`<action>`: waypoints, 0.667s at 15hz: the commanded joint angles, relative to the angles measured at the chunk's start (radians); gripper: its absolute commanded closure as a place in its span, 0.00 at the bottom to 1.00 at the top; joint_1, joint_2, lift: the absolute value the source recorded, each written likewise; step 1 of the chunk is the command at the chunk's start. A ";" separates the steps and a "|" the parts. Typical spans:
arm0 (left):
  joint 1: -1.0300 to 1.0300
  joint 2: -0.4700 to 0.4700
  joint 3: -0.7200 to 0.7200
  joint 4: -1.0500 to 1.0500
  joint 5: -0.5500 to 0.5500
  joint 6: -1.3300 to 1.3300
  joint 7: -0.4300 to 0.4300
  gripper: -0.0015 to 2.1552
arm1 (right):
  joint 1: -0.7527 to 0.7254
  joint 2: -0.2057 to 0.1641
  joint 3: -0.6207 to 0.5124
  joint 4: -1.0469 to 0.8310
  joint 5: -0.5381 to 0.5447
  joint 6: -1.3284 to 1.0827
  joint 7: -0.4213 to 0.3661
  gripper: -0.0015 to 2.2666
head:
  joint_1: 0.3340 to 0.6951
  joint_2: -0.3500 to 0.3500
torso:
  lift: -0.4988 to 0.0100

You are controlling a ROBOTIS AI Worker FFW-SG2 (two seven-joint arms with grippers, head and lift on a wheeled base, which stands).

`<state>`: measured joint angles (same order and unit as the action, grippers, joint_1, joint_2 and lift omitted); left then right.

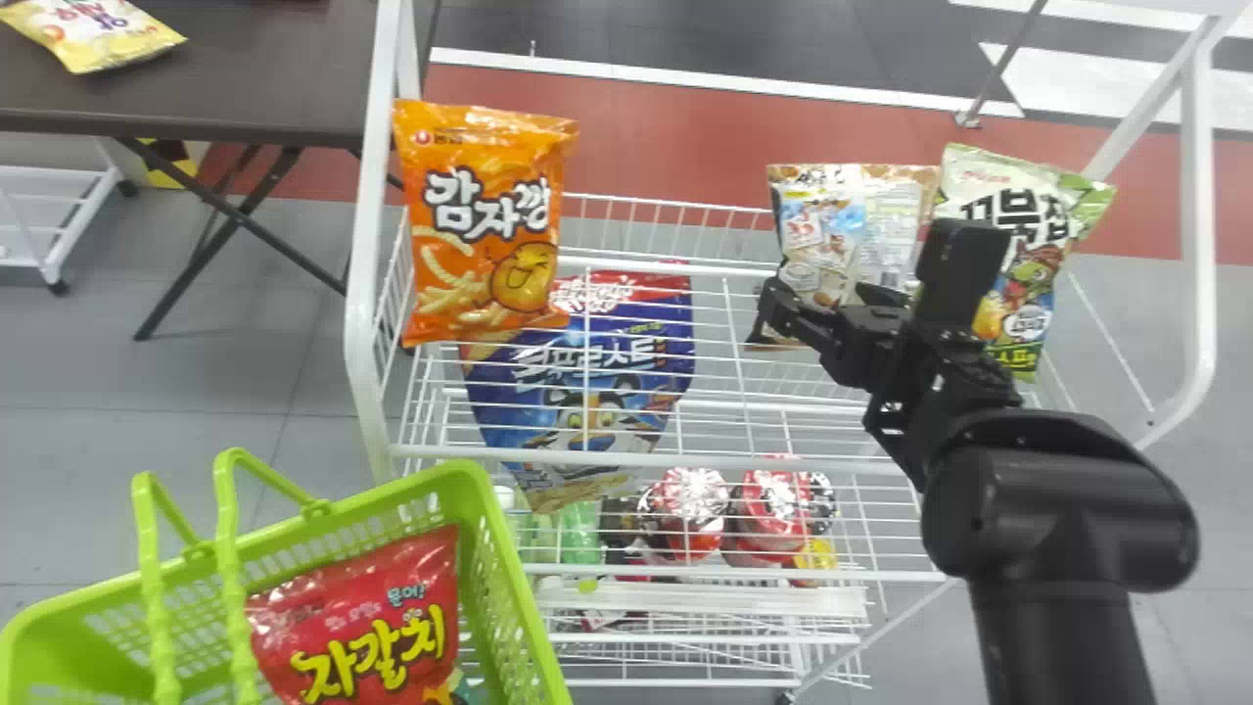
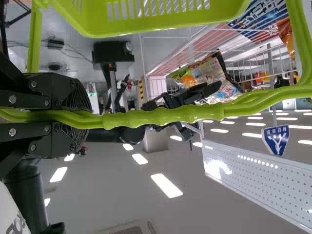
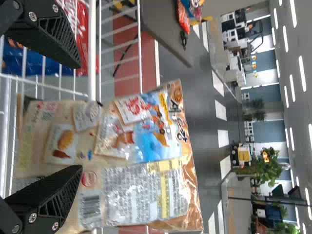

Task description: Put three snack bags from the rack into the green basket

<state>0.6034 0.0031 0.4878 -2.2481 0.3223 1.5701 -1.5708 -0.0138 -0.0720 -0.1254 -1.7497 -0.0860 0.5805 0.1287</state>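
Note:
In the head view my right gripper (image 1: pixel 828 298) is at the lower part of the beige snack bag (image 1: pixel 832 230) on the rack (image 1: pixel 675 460). A green snack bag (image 1: pixel 1033 269) stands to its right, an orange one (image 1: pixel 485 220) at the rack's left, and a blue bag (image 1: pixel 578 392) lower down. The green basket (image 1: pixel 519 597) holds a red snack bag (image 1: pixel 367 617). In the right wrist view the gripper (image 3: pixel 81 117) is open, fingers apart at the beige bag (image 3: pixel 141 165). My left gripper (image 2: pixel 87 117) is shut on the basket handle (image 2: pixel 165 116) in the left wrist view.
A dark table (image 1: pixel 245 69) with a yellow bag (image 1: pixel 93 34) stands behind the rack at the left. White rack posts (image 1: pixel 370 245) rise at both sides. Red-lidded packages (image 1: pixel 690 509) and bottles (image 1: pixel 580 534) sit on a lower shelf.

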 commanded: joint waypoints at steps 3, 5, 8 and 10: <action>-0.013 -0.006 0.000 0.022 0.004 0.001 -0.010 1.00 | -0.077 0.001 0.021 0.088 0.120 0.020 -0.066 0.17 | 1.00 0.19 | 0.98; -0.014 -0.006 0.000 0.032 0.004 0.001 -0.010 1.00 | -0.080 0.001 0.046 0.091 0.153 0.029 -0.073 0.48 | 1.00 0.17 | 0.98; -0.016 -0.006 0.000 0.035 0.004 0.001 -0.010 1.00 | -0.081 0.003 0.070 0.088 0.161 0.094 -0.124 1.00 | 1.00 0.18 | 0.98; -0.016 -0.006 0.000 0.039 0.004 0.001 -0.010 1.00 | -0.060 0.001 0.067 0.073 0.160 0.066 -0.126 1.00 | 1.00 0.18 | 0.98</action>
<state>0.5877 0.0031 0.4878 -2.2126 0.3267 1.5701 -1.5708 -0.0880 -0.0701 -0.0577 -1.6651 0.0736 0.6602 0.0022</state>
